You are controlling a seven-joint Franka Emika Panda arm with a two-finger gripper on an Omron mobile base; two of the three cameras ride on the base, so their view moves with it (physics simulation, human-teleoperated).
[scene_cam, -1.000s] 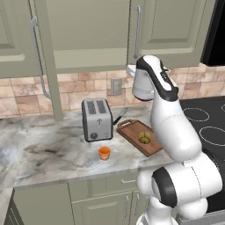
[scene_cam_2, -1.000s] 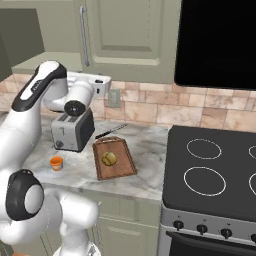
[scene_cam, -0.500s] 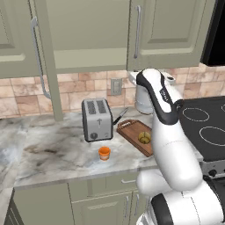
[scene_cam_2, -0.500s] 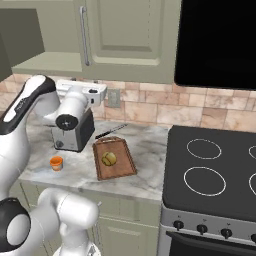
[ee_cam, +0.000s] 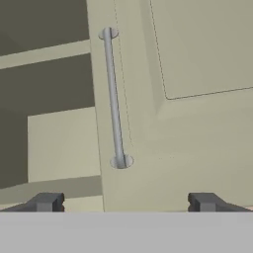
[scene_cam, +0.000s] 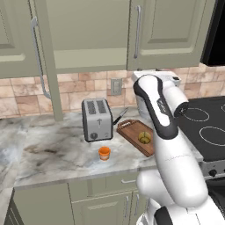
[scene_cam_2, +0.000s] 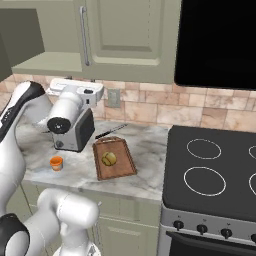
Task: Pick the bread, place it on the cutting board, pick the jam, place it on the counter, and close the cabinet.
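On counter (scene_cam: 52, 154): jam (scene_cam: 104, 153) in front of toaster (scene_cam: 96, 118); bread (scene_cam: 143, 138) on cutting board (scene_cam: 132, 132). Pincer (ee_cam: 126, 201) spread apart, empty, facing cabinet (ee_cam: 197, 74) door beside bar handle (ee_cam: 113, 99). Left cabinet door swung open.

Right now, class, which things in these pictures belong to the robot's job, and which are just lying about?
Belong to the job:
bread, on the cutting board
jam, on the counter
cabinet, left door open
gripper, open, facing the cabinet's closed door

Just lying about:
toaster
knife
stove
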